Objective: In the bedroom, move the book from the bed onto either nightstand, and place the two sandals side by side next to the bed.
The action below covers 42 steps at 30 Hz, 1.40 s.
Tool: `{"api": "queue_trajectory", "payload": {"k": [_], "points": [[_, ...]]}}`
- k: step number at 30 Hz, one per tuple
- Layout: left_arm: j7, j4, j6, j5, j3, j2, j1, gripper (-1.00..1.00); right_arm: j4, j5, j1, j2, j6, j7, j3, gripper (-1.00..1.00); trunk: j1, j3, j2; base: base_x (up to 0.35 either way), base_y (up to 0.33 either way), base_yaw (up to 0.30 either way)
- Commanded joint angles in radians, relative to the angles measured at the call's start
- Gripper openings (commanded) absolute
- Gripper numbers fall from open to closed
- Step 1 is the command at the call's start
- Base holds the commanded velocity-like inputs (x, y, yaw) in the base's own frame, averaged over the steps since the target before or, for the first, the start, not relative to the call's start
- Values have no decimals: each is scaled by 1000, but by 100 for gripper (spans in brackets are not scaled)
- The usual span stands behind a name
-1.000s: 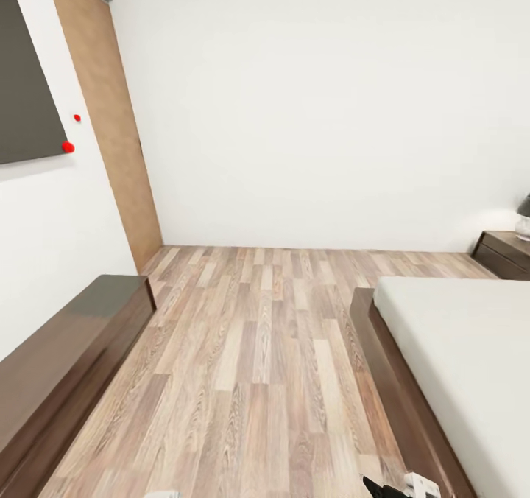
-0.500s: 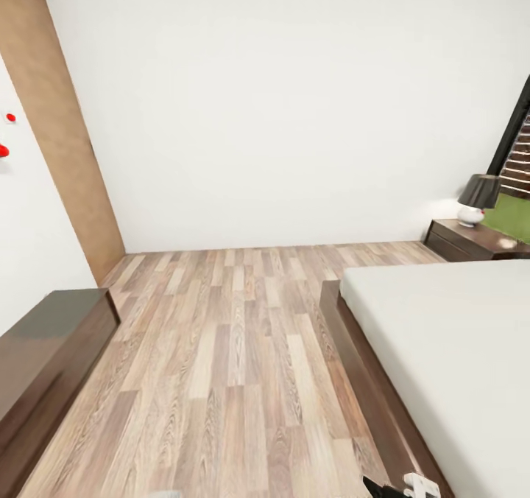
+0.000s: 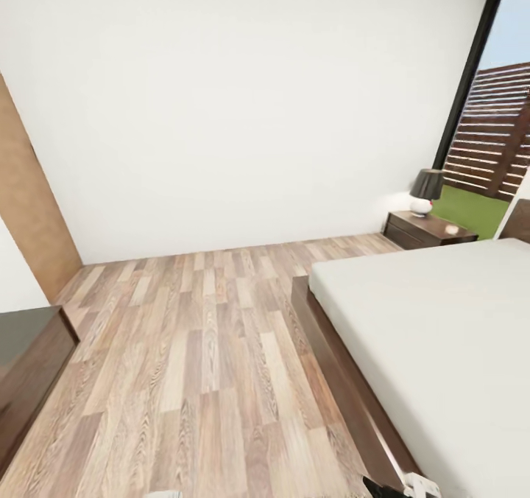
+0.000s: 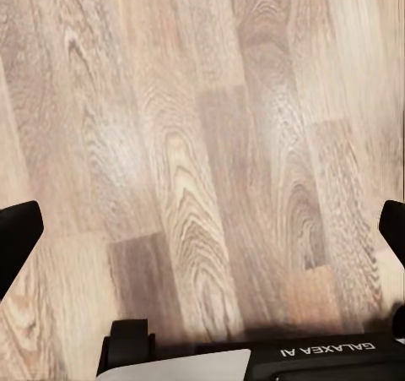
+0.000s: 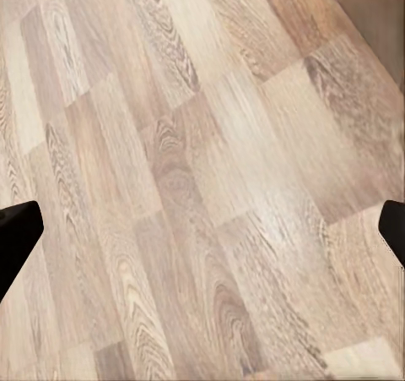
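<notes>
Head cam: I'm in the bedroom, white wall (image 3: 243,100) ahead, wood-plank floor (image 3: 199,365) running from 6 up to 12.

Bed (image 3: 434,336) takes the 3-to-5 sector: pale mattress, dark wooden frame (image 3: 338,373) along its near edge, a sliver of headboard (image 3: 517,222) at 3. What I see of the mattress top is bare.

Dark-framed window (image 3: 500,115) at 2, slatted fence and green outside.

Low dark dresser (image 3: 26,365) at 8, cut off by the frame edge. Brown door panel (image 3: 29,203) at 9.

Nightstand (image 3: 427,229) at 2, against the wall just past the bed's far corner; small lamp (image 3: 425,191) with dark shade and white base stands on it.

My right gripper (image 3: 401,489) just pokes in at 5, by the bed frame; part of my left arm (image 3: 163,493) shows at 6.

Wrist cams: my left gripper (image 4: 202,237) and my right gripper (image 5: 202,237) both hang over plain floorboards, fingertips at opposite picture edges, so fingers spread wide, nothing between them.
</notes>
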Motion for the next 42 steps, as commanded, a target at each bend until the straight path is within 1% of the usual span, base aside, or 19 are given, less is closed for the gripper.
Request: {"api": "queue_trajectory", "payload": {"k": [1, 32, 42], "points": [[-6, 1, -1, 3, 7, 0, 0, 100, 5, -7, -2, 1, -7, 5, 8, 100, 0, -1, -1, 0, 0, -300], [-6, 1, -2, 3, 7, 0, 0, 100, 5, -7, -2, 1, -6, 5, 8, 100, 0, -1, -1, 0, 0, -300], [-7, 2, 0, 4, 7, -1, 3, 100, 8, -9, -1, 1, 6, 6, 7, 100, 0, -1, -1, 0, 0, -300]]}}
